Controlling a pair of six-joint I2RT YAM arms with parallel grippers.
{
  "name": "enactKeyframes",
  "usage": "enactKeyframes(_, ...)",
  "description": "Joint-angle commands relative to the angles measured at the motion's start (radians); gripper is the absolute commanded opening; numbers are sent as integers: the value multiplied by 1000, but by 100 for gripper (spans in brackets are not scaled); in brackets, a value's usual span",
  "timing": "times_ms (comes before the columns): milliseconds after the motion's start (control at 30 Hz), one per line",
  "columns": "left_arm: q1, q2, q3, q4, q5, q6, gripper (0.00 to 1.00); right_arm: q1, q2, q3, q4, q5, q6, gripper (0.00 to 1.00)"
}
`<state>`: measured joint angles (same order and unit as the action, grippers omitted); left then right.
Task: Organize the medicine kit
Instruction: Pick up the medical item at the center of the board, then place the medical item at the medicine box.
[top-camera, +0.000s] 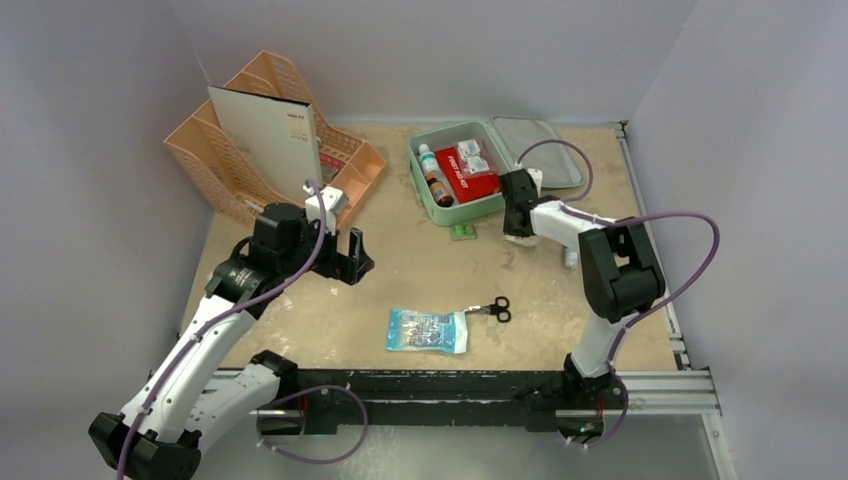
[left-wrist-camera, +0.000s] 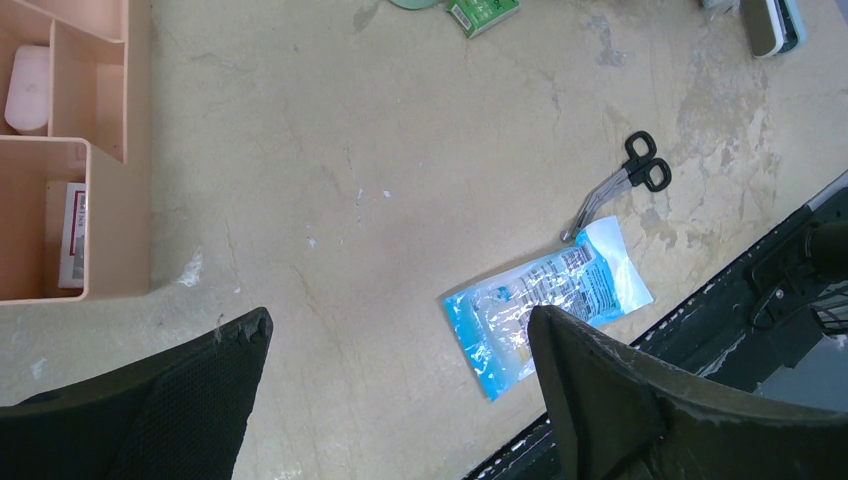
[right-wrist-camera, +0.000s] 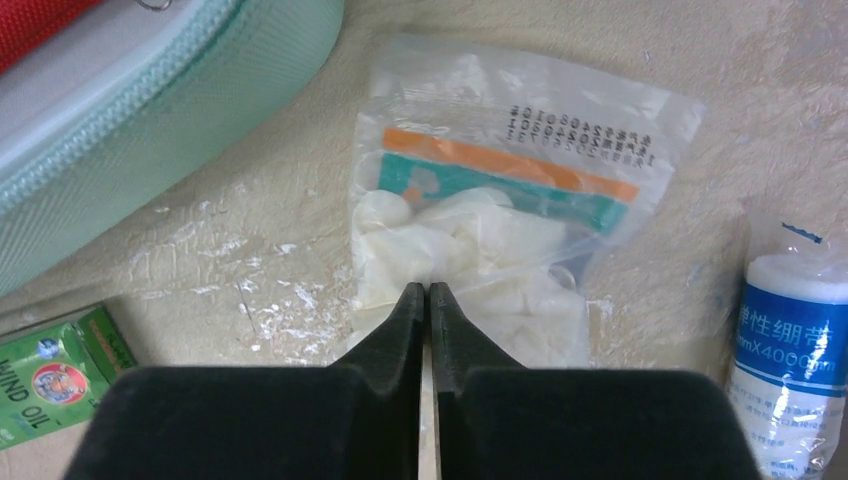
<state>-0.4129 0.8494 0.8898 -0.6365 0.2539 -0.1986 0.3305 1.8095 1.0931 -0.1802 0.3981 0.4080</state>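
Observation:
The mint-green medicine kit lies open at the back of the table, its grey-lined lid flat to the right. Inside are a red pouch and small bottles. In the right wrist view the kit's zippered wall fills the upper left. My right gripper is pinched shut on the near edge of a clear bag of white gloves lying on the table beside the kit. My left gripper hovers open over bare table, nothing between its fingers, with a blue packet to its right.
Black-handled scissors lie beside the blue packet. A green oil packet lies at the kit's front corner. A bandage roll lies right of the glove bag. The peach organizer stands at the back left.

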Motion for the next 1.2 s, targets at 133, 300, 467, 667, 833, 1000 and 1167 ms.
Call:
enactKeyframes(133, 2, -9, -3, 33, -7, 14, 98, -4, -102, -35, -31, -21, -55, 0)
enactKeyframes(300, 2, -7, -3, 33, -7, 14, 98, -4, -181, -52, -40, -25, -86, 0)
enactKeyframes(467, 2, -7, -3, 31, -7, 14, 98, -3, -256, -62, -52, -45, -124, 0)
enactKeyframes(667, 2, -4, -4, 31, -7, 14, 98, 1, -349, -69, -8, -108, -164, 0)
enactKeyframes(833, 2, -6, -3, 31, -10, 14, 98, 20, -373, -41, 66, -175, -205, 0)
enactKeyframes(1000, 3, -7, -3, 28, -16, 14, 98, 36, -325, 30, 152, -264, -263, 0)
enactKeyframes(1167, 2, -13, -3, 26, -18, 16, 98, 59, -231, 138, 206, -343, -335, 0)
